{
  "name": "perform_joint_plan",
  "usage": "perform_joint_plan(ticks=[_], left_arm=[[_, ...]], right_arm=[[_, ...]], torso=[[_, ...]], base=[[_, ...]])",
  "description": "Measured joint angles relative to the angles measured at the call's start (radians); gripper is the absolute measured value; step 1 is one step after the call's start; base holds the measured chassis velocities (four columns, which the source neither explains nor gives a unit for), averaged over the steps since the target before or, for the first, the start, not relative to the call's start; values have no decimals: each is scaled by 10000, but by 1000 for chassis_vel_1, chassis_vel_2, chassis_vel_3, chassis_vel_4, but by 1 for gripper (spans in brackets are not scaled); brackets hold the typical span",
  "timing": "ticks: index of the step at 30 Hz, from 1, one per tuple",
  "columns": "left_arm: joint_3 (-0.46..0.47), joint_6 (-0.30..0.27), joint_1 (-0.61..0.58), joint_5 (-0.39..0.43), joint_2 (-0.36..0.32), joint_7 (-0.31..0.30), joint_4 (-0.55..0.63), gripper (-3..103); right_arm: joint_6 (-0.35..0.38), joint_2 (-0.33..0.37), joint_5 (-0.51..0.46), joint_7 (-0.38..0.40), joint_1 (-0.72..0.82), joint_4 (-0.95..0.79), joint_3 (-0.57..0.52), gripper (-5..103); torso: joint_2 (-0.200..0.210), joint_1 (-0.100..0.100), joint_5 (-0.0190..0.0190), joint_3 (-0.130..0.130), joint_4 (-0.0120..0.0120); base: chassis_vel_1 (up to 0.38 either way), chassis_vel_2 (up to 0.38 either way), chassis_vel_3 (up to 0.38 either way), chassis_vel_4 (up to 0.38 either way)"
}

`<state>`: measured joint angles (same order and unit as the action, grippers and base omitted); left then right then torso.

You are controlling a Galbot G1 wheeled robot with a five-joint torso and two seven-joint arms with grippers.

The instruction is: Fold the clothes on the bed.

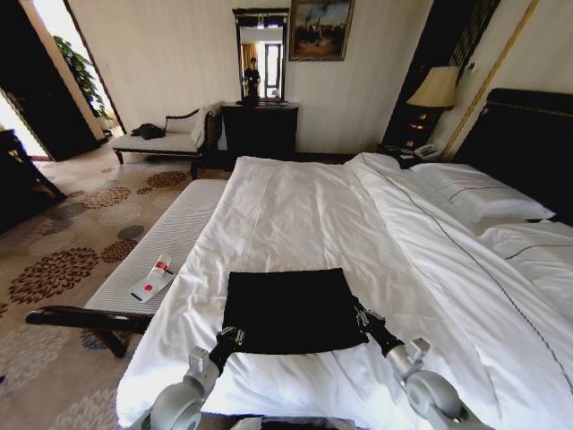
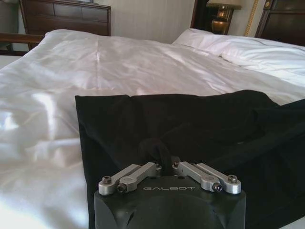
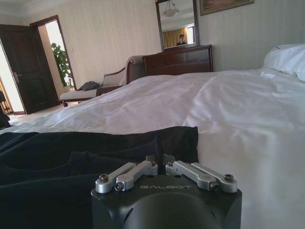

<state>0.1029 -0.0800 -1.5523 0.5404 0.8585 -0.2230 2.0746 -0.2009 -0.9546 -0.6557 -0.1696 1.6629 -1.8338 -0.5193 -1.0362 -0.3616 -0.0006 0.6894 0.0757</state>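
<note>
The clothes [image 1: 291, 309], a black T-shirt lying as a flat rectangle, rest on the white duvet of the bed [image 1: 295, 206] near its front edge. My left gripper [image 1: 235, 336] is at the shirt's near left corner. In the left wrist view my left gripper [image 2: 165, 164] is shut on a bunched pinch of the black fabric [image 2: 190, 129]. My right gripper [image 1: 361, 315] is at the near right corner. In the right wrist view my right gripper [image 3: 159, 164] is shut on the shirt's edge [image 3: 95, 152]. No lettering shows on the fabric.
A striped bench [image 1: 170, 242] runs along the bed's left side with a small white and red item [image 1: 152, 278] on it and a dark wooden arm [image 1: 85, 320]. Pillows [image 1: 483, 193] lie at the right. A chaise [image 1: 166, 141] and a dresser [image 1: 260, 125] stand by the far wall.
</note>
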Motion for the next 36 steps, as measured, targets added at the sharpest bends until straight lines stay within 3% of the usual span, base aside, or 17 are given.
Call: perform_joint_plan(ticks=[6,7,9,10,13,15,19,21,23,24,25,26,27,30,36], left_arm=[[71,-247,-221,-95,-184,-241,176,16],[124,-263,-321,-156,-298,-242,278,27],[261,-253,-539,-317,-601,-196,506,32],[261,-253,-539,-317,-601,-196,506,32],[524,-155,-959,-505,-1074,-47,1033,49],[581,-142,-1019,-508,-1153,-38,1168,49],[862,-221,-518,171,-1251,-293,1539,71],[958,-272,-300,460,-1218,-377,1502,76],[1267,-503,259,1480,-1099,-681,1125,82],[1267,-503,259,1480,-1099,-681,1125,82],[1341,-610,418,1762,-1053,-803,923,88],[1419,-745,695,2076,-975,-970,472,93],[1438,-794,944,2251,-902,-1016,102,97],[1393,-830,1441,2648,-793,-1024,-360,100],[864,-843,3190,3416,-734,-551,-1368,100]], right_arm=[[-572,47,-20,-177,116,65,-25,19],[-609,94,-102,-195,181,24,-90,25],[-668,198,-122,-181,375,-110,-286,36],[-668,198,-122,-181,375,-110,-286,36],[-723,367,-367,-58,676,-512,-715,51],[-666,423,-512,2,693,-656,-827,51],[441,912,-1904,726,-40,-1143,-1094,74],[869,1078,-2359,958,-396,-1152,-1074,74],[2295,1594,-3476,1713,-1374,-1025,-840,85],[2295,1594,-3476,1713,-1374,-1025,-840,85],[2972,1762,-3861,2070,-1685,-971,-749,90],[4147,2007,-4816,2658,-2239,-860,-538,95],[4777,2120,-5551,2996,-2656,-720,-342,98],[5328,2215,-6271,3262,-3320,-386,38,100],[5471,2046,-6366,3376,-3900,48,462,100]], torso=[[0,1,0,0,-2],[0,1,-1,0,-3],[0,0,1,0,-3],[0,0,1,0,-3],[0,0,1,0,0],[0,1,2,0,0],[-1,2,0,-1,0],[0,1,1,0,0],[1,-2,3,1,-2],[1,-2,3,1,-2],[1,-2,1,2,-5],[2,-3,-2,3,-5],[2,-2,0,3,-5],[2,-2,-1,2,-6],[3,-2,2,2,3]], base=[[0,0,0,0],[0,0,0,0],[0,0,0,0],[0,0,0,0],[0,0,0,0],[0,0,0,0],[0,0,0,0],[0,0,0,0],[0,0,0,0],[0,0,0,0],[0,0,0,0],[0,0,0,0],[0,0,0,0],[0,0,0,0],[0,0,0,0]])
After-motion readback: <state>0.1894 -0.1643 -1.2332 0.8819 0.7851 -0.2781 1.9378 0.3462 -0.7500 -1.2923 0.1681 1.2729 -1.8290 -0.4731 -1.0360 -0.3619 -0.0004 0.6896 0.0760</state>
